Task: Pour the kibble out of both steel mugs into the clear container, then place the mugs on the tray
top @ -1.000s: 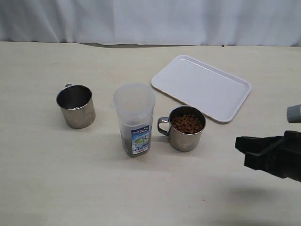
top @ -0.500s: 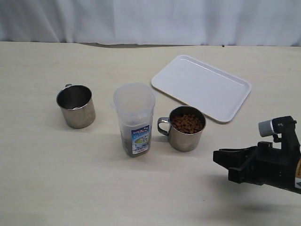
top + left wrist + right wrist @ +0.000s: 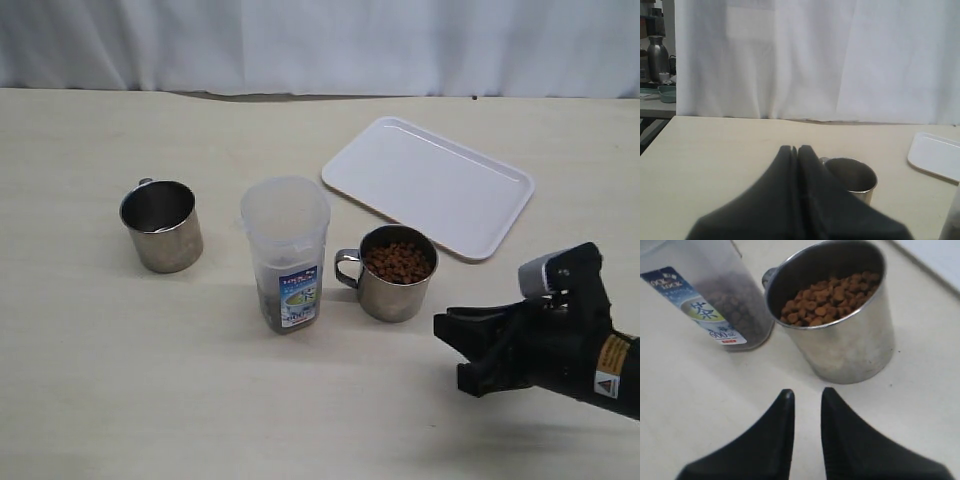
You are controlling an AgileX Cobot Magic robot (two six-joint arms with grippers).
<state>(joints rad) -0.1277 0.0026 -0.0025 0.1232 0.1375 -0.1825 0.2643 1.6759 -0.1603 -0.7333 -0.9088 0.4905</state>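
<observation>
Near the jar [image 3: 285,250], the right gripper [image 3: 806,392] has its jaws a narrow gap apart, holding nothing, in front of the full mug [image 3: 850,345]; the left gripper [image 3: 796,148] is closed and empty. This mug stands upright just beside the jar, long axis vertical, handle toward the jar, with kibble [image 3: 832,295] inside. Some pellets lie low in the jar and the other mug [image 3: 163,235], on its far side, looks empty, so I judge one pour done; the second pour and both moves to the tray [image 3: 430,180] remain.

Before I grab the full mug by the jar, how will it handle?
Probably rigid: the mug looks like polished steel, so its smooth wall may slip in the right gripper. The kibble is loose and piled fairly high, so tilting likely spills it.
</observation>
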